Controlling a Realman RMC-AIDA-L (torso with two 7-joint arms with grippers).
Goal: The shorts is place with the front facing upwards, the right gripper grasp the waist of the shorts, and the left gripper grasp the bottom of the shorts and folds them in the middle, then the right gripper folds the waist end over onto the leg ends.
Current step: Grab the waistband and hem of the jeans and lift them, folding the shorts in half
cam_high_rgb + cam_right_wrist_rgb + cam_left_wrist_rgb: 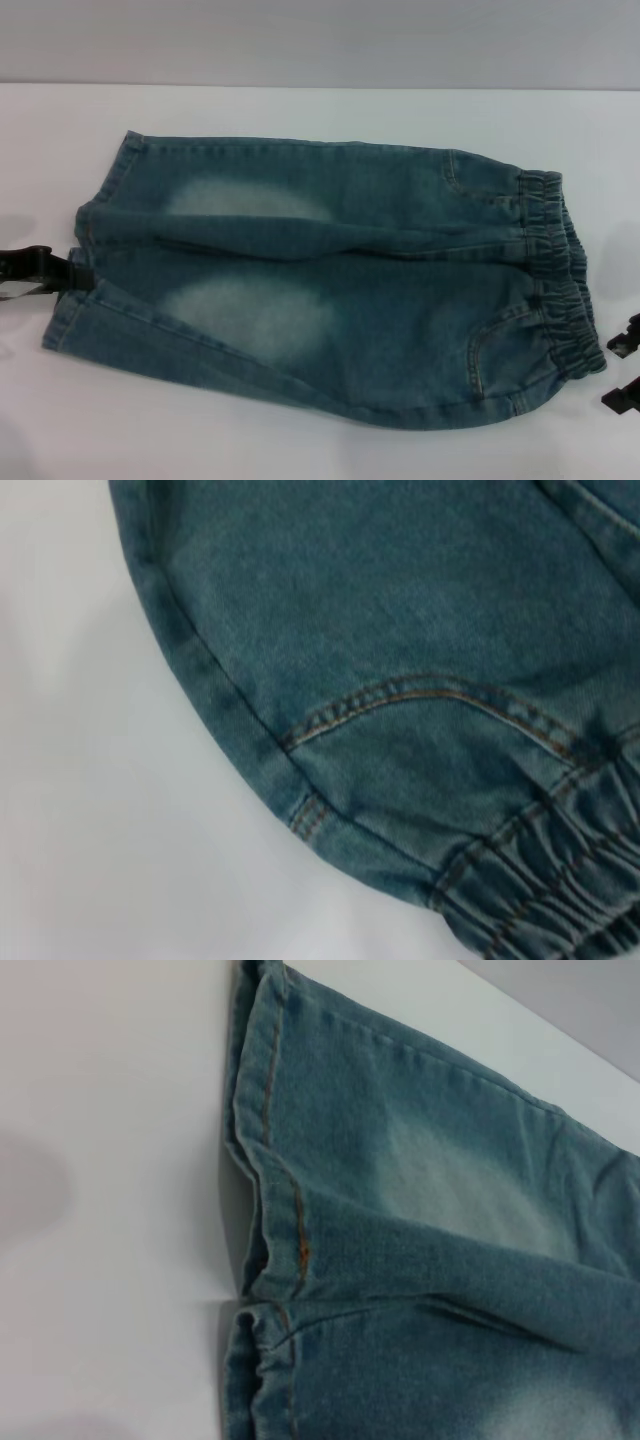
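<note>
The shorts (330, 280) lie flat on the white table (300, 110), front up. The gathered waist (560, 270) points right, and the bottom of the shorts, its two leg ends (65, 315), points left. My left gripper (40, 268) sits low at the left edge, right at the hems where the two legs meet. The left wrist view shows those stitched hems (270, 1160) close up. At the right edge, my right gripper (622, 368) is open just beyond the near corner of the waist, not touching it. The elastic band (540, 880) and a pocket seam (430, 690) fill the right wrist view.
The table's far edge (320, 85) meets a grey wall behind the shorts. Bare white tabletop surrounds the garment in front and behind.
</note>
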